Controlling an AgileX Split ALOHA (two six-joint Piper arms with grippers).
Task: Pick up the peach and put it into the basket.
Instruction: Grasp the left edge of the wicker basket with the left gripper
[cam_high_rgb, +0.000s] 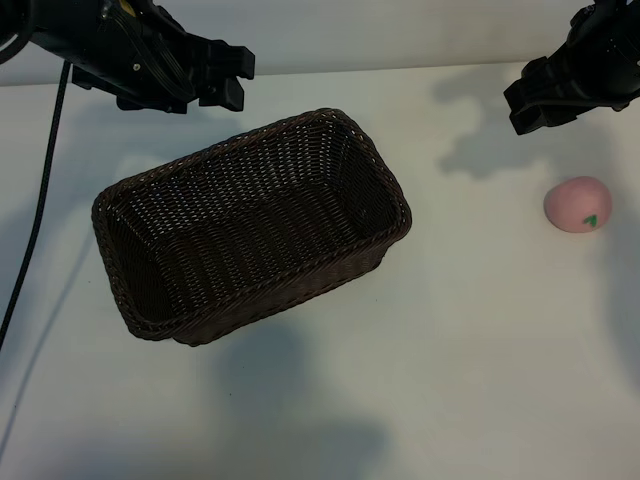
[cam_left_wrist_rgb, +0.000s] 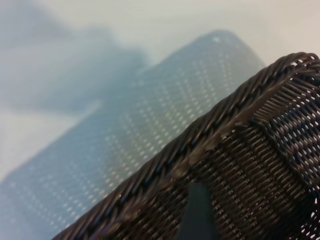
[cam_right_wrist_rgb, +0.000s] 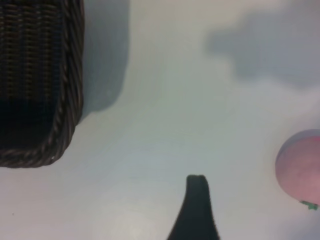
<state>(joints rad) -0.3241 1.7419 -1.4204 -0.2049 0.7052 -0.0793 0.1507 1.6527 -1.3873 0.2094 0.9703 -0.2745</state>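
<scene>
My right pincer (cam_high_rgb: 528, 110) hangs with its jaws shut and empty, near the peach (cam_high_rgb: 578, 204) and just past it on the far side. The peach lies on the white desk (cam_high_rgb: 470, 340), well apart from the basket (cam_high_rgb: 250, 228). My left pincer (cam_high_rgb: 232, 78), jaws also shut, hovers by the basket's far rim.

White table (cam_high_rgb: 430, 400) — soft grey shadows
</scene>
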